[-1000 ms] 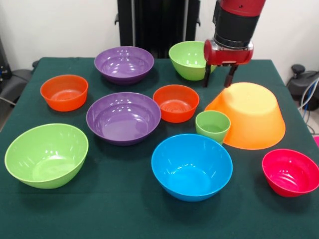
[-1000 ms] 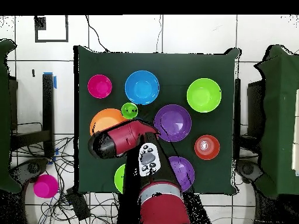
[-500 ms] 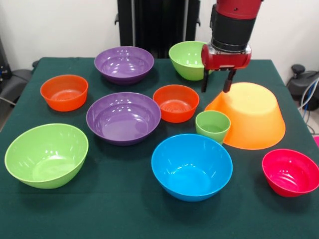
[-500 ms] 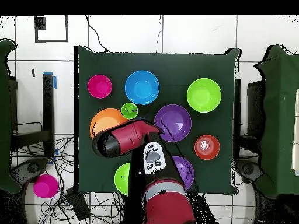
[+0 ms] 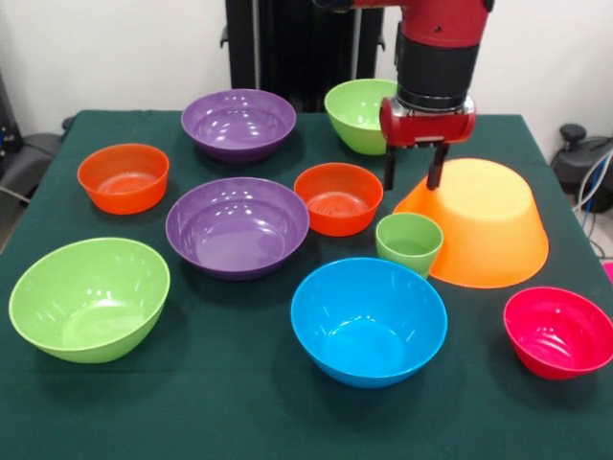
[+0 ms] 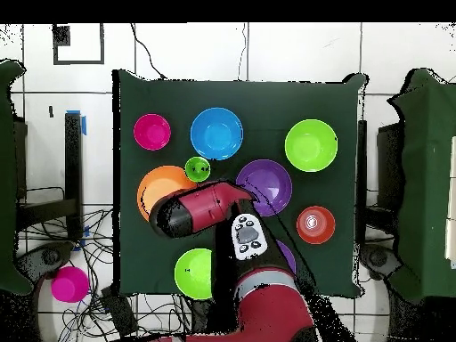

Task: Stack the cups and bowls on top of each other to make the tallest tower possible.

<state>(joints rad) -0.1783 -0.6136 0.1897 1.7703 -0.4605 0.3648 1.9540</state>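
Observation:
A small light-green cup (image 5: 409, 242) stands upright between the blue bowl (image 5: 369, 321) and the upside-down orange-yellow bowl (image 5: 484, 225); it also shows in the overhead view (image 6: 197, 168). My gripper (image 5: 413, 180) hangs open and empty just behind the cup, over the gap between an orange-red bowl (image 5: 337, 197) and the orange-yellow bowl's far rim. Two purple bowls (image 5: 238, 226) (image 5: 238, 123), two green bowls (image 5: 89, 298) (image 5: 362, 113), a second orange-red bowl (image 5: 123, 177) and a pink-red bowl (image 5: 558, 332) stand apart and upright. Nothing is stacked.
The dark green table (image 5: 230, 412) ends close behind the far bowls. In the overhead view my arm (image 6: 191, 212) covers one orange-red bowl and part of a purple bowl (image 6: 287, 258). A magenta round thing (image 6: 69, 283) lies on the floor off the table.
My gripper has come down and slightly left in the front view, toward the cup, still open. No bowl or cup has moved.

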